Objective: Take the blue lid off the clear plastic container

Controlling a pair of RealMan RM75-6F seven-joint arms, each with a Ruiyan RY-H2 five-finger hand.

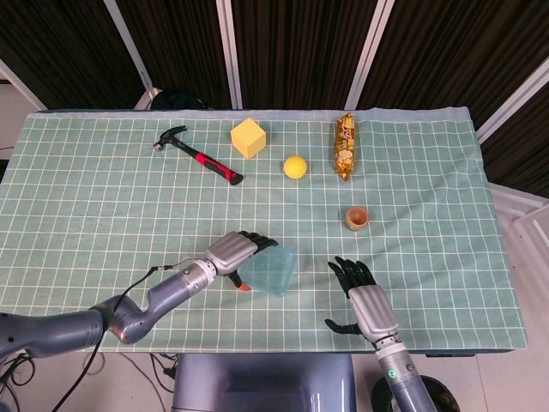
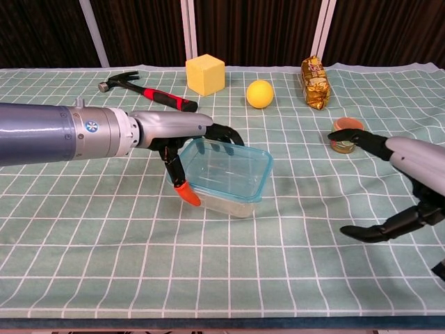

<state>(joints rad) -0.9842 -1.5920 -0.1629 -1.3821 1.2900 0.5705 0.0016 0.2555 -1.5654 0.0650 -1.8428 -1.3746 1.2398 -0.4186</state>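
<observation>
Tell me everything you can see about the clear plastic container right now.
The clear plastic container is a shallow rectangular box with rounded corners and see-through walls, topped by a translucent blue lid that is still on. It sits near the front middle of the green checked tablecloth, turned at an angle to the grid and apparently tipped. The left hand grips its left end, fingers curled over the lid's edge and an orange-tipped thumb against the side. The right hand hovers open to its right, not touching it.
</observation>
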